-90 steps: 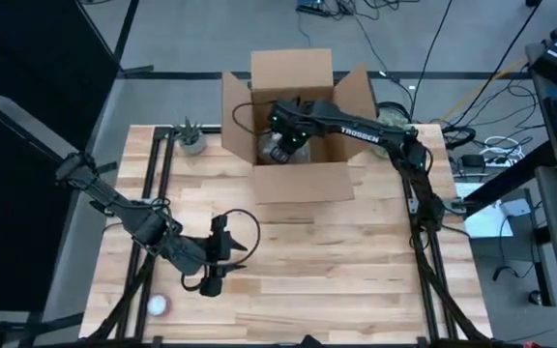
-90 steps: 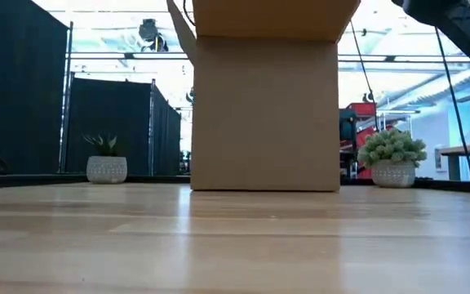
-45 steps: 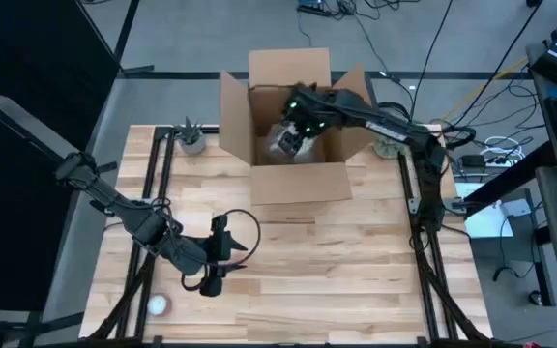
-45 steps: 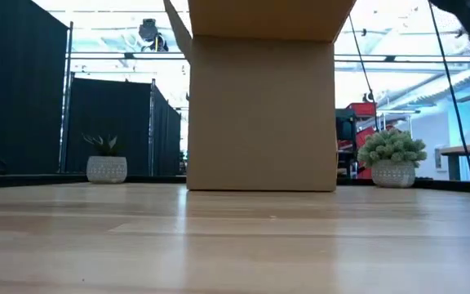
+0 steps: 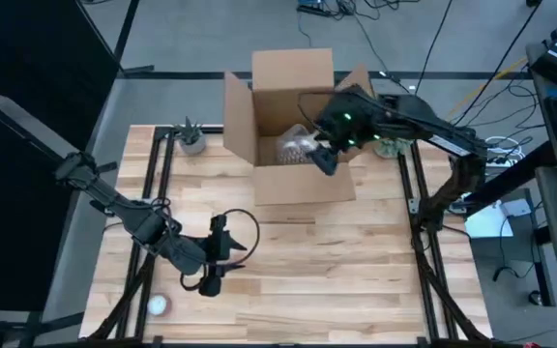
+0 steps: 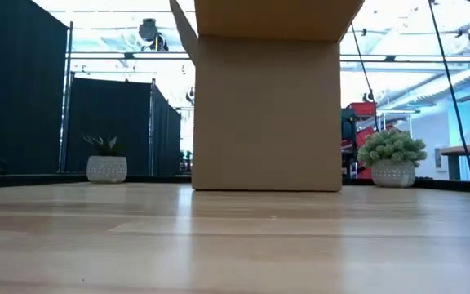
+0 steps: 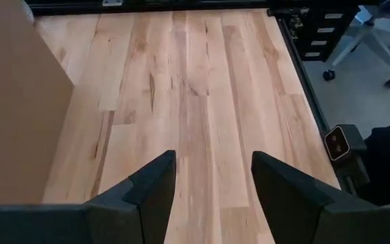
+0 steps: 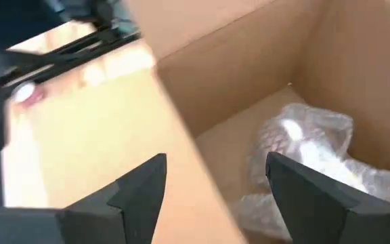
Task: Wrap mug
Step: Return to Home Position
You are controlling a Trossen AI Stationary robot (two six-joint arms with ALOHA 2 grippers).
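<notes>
So the left tool [image 7: 212, 156] hangs low over the front-left tabletop [image 5: 356, 271], fingers apart, empty. The cardboard box [image 5: 303, 186] sits at the back with the bubble-wrapped mug [image 8: 303, 146] inside. The right tool [image 8: 215, 159] is over the box's right edge, fingers apart, empty. Looks like the go-home step; next it needs to lift clear of the box. The low view only gets the box's outside, while the right wrist view sees the mug in there.

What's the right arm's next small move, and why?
Probably draw the right hand up and back off the cardboard box, toward its base. It is open and empty, the bubble-wrapped bundle lies inside the box, and the hand hangs over the box's front right rim. The left hand waits open over the table's near left.
</notes>
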